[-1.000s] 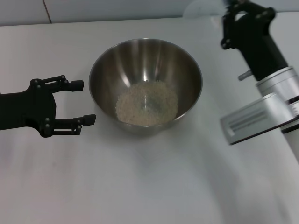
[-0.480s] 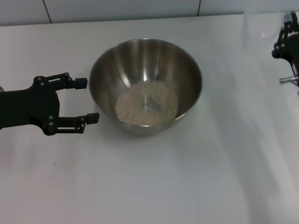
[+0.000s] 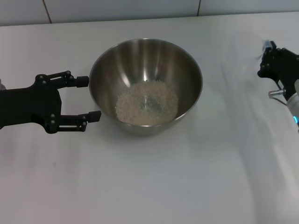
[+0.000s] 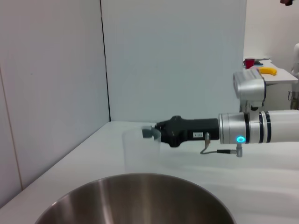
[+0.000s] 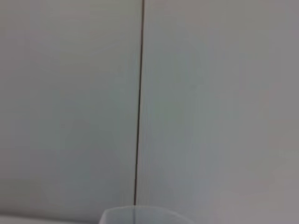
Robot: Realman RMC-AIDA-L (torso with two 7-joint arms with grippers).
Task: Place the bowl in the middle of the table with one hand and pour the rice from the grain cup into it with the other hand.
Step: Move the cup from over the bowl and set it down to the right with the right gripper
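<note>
The steel bowl (image 3: 145, 86) sits mid-surface (image 3: 154, 182) with rice (image 3: 146, 103) heaped inside. The left gripper (image 3: 88, 99), fingers spread, flanks its left wall. Near the right edge, the right gripper (image 4: 150, 133) grips the clear grain cup (image 4: 140, 149), well apart.

Mostly pale grey wall panels (image 5: 210, 102), split by one thin dark vertical seam (image 5: 139, 93) just off centre. At the lower edge, the clear rim of the grain cup (image 5: 140, 215), upright, seam visible through it. No fingers of the hand in view.
</note>
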